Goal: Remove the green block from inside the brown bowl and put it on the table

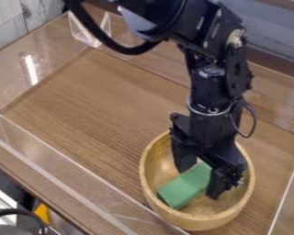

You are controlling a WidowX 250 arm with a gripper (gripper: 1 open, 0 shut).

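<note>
The brown bowl (156,179) sits near the front right of the table (100,101). Inside it lies the green block (182,190), tilted against the bowl's floor. My gripper (201,176) points straight down into the bowl, open, with one finger on each side of the block's upper end. The block's far end is hidden behind the fingers (223,181). Whether the fingers touch the block I cannot tell.
Clear acrylic walls (39,55) border the table on the left, back and front. The black arm (193,37) reaches in from the top. Bare wood-grain surface stretches to the left of the bowl.
</note>
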